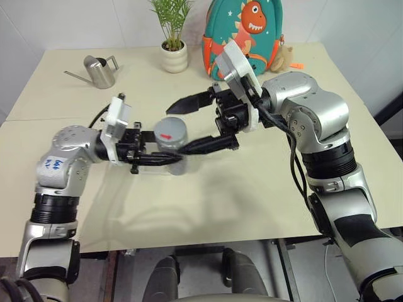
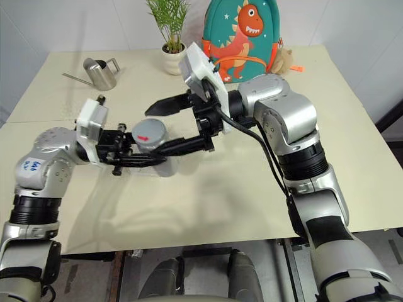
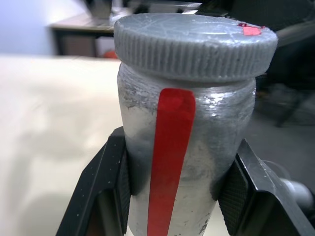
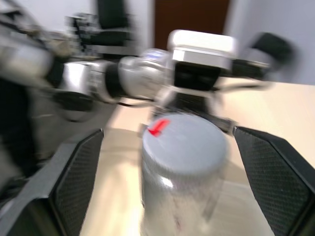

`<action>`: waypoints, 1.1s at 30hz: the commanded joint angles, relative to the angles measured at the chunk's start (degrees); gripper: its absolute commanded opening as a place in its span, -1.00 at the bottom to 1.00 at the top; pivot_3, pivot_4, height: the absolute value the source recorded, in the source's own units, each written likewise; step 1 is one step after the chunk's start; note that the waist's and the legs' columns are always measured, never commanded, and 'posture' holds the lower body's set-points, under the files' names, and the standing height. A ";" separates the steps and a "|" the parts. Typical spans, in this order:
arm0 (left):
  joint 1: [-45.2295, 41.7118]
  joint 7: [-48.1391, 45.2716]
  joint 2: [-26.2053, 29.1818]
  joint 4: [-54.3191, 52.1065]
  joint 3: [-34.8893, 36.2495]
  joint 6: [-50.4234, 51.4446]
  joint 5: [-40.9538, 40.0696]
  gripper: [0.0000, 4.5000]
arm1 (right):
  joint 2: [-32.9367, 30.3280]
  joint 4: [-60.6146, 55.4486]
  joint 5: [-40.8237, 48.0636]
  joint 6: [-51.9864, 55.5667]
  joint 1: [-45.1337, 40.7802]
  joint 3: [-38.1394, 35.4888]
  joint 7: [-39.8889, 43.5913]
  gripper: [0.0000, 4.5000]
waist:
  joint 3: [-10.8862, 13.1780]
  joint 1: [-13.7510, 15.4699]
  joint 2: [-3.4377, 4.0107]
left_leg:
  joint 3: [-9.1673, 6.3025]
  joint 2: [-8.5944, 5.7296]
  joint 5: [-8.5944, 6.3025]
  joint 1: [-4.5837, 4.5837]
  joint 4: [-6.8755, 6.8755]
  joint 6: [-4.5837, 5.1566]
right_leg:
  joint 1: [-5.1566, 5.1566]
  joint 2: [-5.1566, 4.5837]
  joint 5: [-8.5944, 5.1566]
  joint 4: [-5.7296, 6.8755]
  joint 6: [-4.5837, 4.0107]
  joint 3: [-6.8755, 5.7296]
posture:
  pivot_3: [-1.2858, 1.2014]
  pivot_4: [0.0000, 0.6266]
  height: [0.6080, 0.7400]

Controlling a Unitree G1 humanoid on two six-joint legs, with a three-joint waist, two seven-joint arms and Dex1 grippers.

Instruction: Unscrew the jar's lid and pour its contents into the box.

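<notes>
Near the centre of the head-camera frame, the left end effector (image 1: 165,156) clamps the jar (image 1: 172,146) around its body, holding it upright well above the surface (image 1: 252,189). Its lid (image 3: 196,45) sits screwed on, a red mark on top. The right end effector (image 1: 195,123) stands wide, one finger on each side of the lid, touching nothing. Closing off-centre could shove the jar askew in the left grip, and twisting hard might spin the whole jar rather than the lid alone.

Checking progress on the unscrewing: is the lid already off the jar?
No, the lid sits on top of the jar, which the left gripper clamps.
</notes>
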 commanded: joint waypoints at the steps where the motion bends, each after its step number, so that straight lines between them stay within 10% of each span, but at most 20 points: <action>1: -0.02 1.07 0.15 -1.54 0.89 -0.30 0.09 -0.16 | 2.21 -2.35 -0.97 -1.00 0.44 -1.05 -5.10 0.98 | 0.00 0.06 0.00 | 0.00 0.00 0.00 -0.01 -0.01 0.00 | -0.01 0.00 0.00 0.00 0.00 0.00 | 0.03 -0.52 1.00; 18: -1.00 2.17 -1.48 -2.19 -0.07 -0.56 0.34 -0.16 | 7.51 -2.14 -3.29 0.12 0.11 1.43 -11.08 0.98 | 0.00 -0.01 0.00 | 0.01 0.00 0.00 -0.01 0.01 0.00 | -0.03 0.00 0.00 0.05 0.00 0.01 | 0.03 -0.52 1.00; 33: -0.02 2.10 -0.80 -2.22 0.79 -1.24 0.06 -0.16 | -6.10 3.14 -4.06 -4.13 3.01 -5.30 -8.15 0.98 | 0.00 0.11 0.00 | 0.01 0.00 -0.01 -0.02 0.00 0.01 | -0.02 0.00 -0.01 0.02 0.01 0.01 | 0.03 -0.52 1.00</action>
